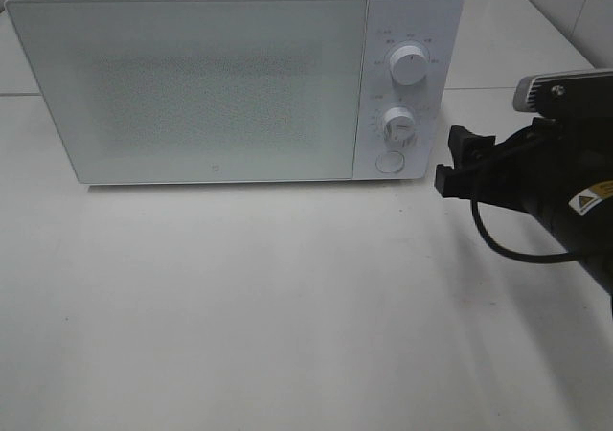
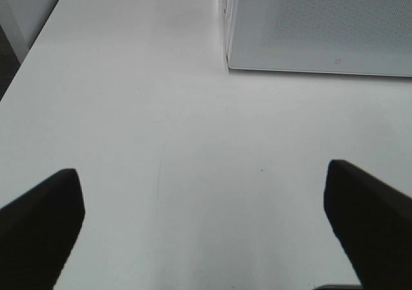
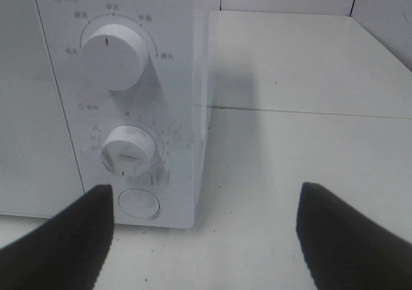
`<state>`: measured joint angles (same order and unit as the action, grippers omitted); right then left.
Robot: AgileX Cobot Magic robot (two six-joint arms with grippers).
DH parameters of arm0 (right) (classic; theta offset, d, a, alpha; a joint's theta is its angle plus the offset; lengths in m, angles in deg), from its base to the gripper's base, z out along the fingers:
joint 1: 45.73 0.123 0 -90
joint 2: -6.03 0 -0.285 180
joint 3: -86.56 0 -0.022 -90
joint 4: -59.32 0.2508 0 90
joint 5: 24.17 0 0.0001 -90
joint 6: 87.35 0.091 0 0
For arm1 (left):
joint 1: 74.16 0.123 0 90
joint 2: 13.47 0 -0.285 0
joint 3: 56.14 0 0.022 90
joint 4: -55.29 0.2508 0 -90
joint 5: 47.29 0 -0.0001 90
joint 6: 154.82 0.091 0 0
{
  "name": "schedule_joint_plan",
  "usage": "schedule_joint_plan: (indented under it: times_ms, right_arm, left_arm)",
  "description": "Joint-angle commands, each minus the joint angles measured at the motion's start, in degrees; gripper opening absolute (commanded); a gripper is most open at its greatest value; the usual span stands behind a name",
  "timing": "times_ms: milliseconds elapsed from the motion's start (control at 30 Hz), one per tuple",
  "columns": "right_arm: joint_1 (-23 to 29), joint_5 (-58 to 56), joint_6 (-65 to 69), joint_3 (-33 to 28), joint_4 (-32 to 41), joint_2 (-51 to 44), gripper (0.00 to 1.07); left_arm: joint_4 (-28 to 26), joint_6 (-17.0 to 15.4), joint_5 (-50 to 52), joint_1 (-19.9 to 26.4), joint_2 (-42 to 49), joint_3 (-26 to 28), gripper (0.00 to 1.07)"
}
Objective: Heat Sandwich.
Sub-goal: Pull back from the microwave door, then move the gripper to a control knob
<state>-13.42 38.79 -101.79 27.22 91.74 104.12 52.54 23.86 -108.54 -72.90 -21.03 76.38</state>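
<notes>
Two end effectors are in view, both spread wide and holding nothing. The left end effector [image 2: 206, 232] hangs over bare counter [image 2: 161, 109] in front of the microwave [image 2: 322, 26], off the left end of its door, its dark fingers [image 2: 38, 225] well apart. The right end effector [image 3: 206, 238] faces the microwave's control panel from near its right front corner and touches neither the panel nor the counter. The microwave door is shut and frosted, and the sandwich shows in no view, so its place cannot be told. Chinese characters ring the upper knob [image 3: 112, 55], among them 火力 and 中火. Small numerals, 25 and 30 among them, sit beside the lower knob [image 3: 129, 149], above a round button [image 3: 138, 203]. A tiny logo on the door's lower edge is too small to read. A yellow warning triangle label [image 1: 591, 199] sits on the right arm.
</notes>
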Motion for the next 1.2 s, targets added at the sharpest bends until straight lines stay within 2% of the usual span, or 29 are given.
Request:
schedule_joint_plan:
  times_ms: [33, 233, 1000, 1200]
  right_arm:
    - [3.4, 3.3, -0.3, 1.1, 4.0, 3.5, 0.75]
    - [6.6, 3.6, -0.3, 4.4, 8.8, 7.7, 0.75]
    - [6.3, 3.7, -0.1, 19.7, 8.9, 22.0, 0.75]
    - [4.1, 2.5, -0.2, 24.0, 6.6, 25.7, 0.75]
  left_arm:
    - [-0.5, 0.2, -0.1, 0.1, 1.0, -0.1, 0.96]
    - [-0.5, 0.2, -0.1, 0.1, 1.0, -0.1, 0.96]
    - [-0.5, 0.2, -0.1, 0.1, 1.0, -0.1, 0.96]
    - [-0.5, 0.2, -0.1, 0.1, 1.0, -0.1, 0.96]
